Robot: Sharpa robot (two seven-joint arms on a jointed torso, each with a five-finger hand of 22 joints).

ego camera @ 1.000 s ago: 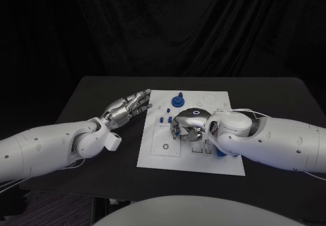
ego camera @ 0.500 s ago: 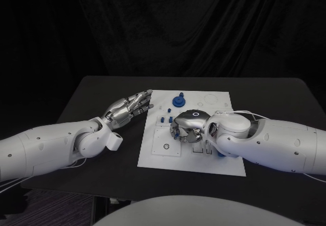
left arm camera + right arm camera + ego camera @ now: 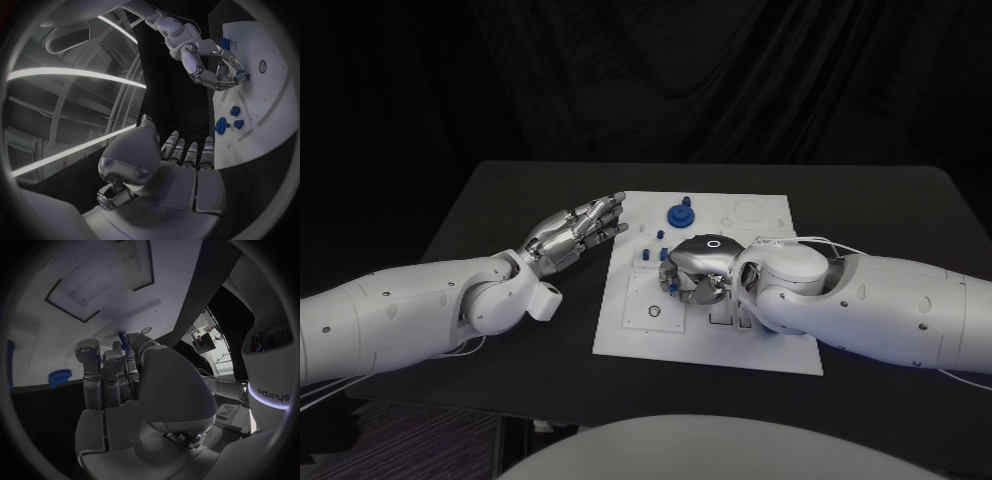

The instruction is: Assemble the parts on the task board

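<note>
Covering the middle of the task board (image 3: 776, 215), the right hand (image 3: 700, 268) is seen curled down over it, so what lies beneath the palm is hidden in the head view. A small blue part (image 3: 247, 77) is pinched at its fingertips (image 3: 232, 80), touching the white plate's surface; the part's shape is too small to be made out. A round, knobbed blue part (image 3: 679, 214) is seen standing at the board's far side, and small blue pegs (image 3: 646, 256) are set near the left edge. The flat, matte white board is laid on the black table (image 3: 516, 190). The left hand (image 3: 571, 230) is held just beside the board's left edge, its silver fingers straight, apart, and holding nothing. Compared with a second ago, the right hand has been shifted slightly leftward; the left hand is unchanged.
</note>
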